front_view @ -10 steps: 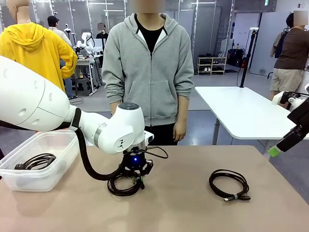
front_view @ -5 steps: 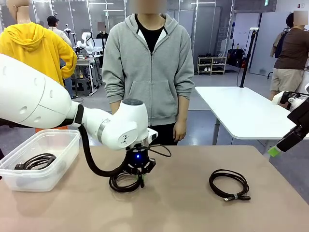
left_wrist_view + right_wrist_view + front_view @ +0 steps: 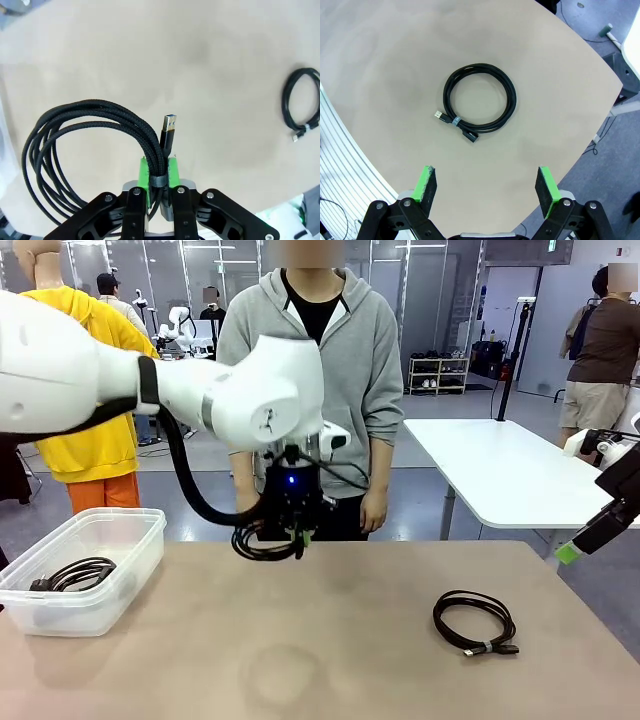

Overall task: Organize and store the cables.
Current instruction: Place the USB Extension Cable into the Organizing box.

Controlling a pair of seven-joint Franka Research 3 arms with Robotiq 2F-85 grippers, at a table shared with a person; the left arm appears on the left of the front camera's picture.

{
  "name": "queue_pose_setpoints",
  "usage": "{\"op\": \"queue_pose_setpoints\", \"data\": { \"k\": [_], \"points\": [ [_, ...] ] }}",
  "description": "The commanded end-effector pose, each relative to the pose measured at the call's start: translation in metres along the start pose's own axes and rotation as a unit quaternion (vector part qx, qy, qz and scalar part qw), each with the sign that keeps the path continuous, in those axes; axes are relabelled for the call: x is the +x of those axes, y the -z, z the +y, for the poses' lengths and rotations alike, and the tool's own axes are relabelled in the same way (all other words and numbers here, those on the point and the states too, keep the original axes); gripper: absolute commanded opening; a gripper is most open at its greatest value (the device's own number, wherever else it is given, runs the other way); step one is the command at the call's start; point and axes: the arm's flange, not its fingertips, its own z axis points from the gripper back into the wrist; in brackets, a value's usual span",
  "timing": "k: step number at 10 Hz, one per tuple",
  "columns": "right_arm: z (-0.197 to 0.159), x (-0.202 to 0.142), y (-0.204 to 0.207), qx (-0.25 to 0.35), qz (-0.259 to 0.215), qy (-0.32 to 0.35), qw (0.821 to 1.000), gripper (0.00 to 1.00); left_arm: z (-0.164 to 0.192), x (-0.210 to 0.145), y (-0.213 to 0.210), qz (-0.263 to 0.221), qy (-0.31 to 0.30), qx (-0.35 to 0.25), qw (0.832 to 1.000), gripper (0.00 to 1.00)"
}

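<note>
The left pincer point(image 3: 297, 531) is seen above the bench point(image 3: 350, 670), over its far middle part and in front of a person point(image 3: 310, 370) standing at the far side. Its jaws are closed almost fully on a coiled cable point(image 3: 262, 546), which is held clear of the bench. In the left wrist view the coil's bundled strands are clamped between the green pads point(image 3: 144, 172) at the band that ties them. The loops hang out to one side of the fingers, and a USB plug point(image 3: 168, 129) stands up just past the pad tips.

A second cable point(image 3: 512, 102) lies flat on the bench's right part, well apart from the left pincer. It is coiled in a round ring with a tie near its plug ends, and nothing touches it.

The right pincer point(image 3: 487, 182) is held in the air to the right of that coil, at the bench's right edge in the front view. Its jaws are spread wide and nothing is gripped.

A clear bin point(image 3: 145, 540) stands on the bench's left end. A third cable point(image 3: 80, 572) is seen inside it, coiled and resting on the bottom. The held coil is between the bin and the second cable, and touches neither.
</note>
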Motion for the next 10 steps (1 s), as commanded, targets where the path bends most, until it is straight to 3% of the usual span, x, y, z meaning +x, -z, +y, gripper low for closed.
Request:
{"op": "queue_pose_setpoints", "data": {
  "k": [1, 2, 3, 7, 8, 10],
  "points": [
    [0.000, 0.003, -0.001, -0.005, 0.005, 0.012, 1.000, 1.00, 0.005, -0.004, 0.001, 0.006, 0.016, 0.012, 1.000, 0.00],
    [0.000, 0.003, -0.001, -0.005, 0.005, 0.012, 1.000, 1.00, -0.001, -0.006, 0.001, 0.002, 0.041, 0.006, 0.999, 0.00],
    [0.000, 0.003, -0.001, -0.005, 0.005, 0.012, 1.000, 1.00, 0.003, -0.001, -0.009, -0.002, 0.004, 0.002, 1.000, 0.00],
    [0.000, 0.003, -0.001, -0.005, 0.005, 0.012, 1.000, 1.00, 0.003, -0.001, -0.009, -0.002, 0.004, 0.002, 1.000, 0.00],
    [0.000, 0.003, -0.001, -0.005, 0.005, 0.012, 1.000, 1.00, 0.002, -0.001, -0.007, 0.000, 0.011, 0.003, 1.000, 0.17],
    [0.000, 0.003, -0.001, -0.005, 0.005, 0.012, 1.000, 1.00, 0.060, 0.006, -0.028, 0.006, 0.072, 0.021, 0.997, 0.17]
  ]
}}
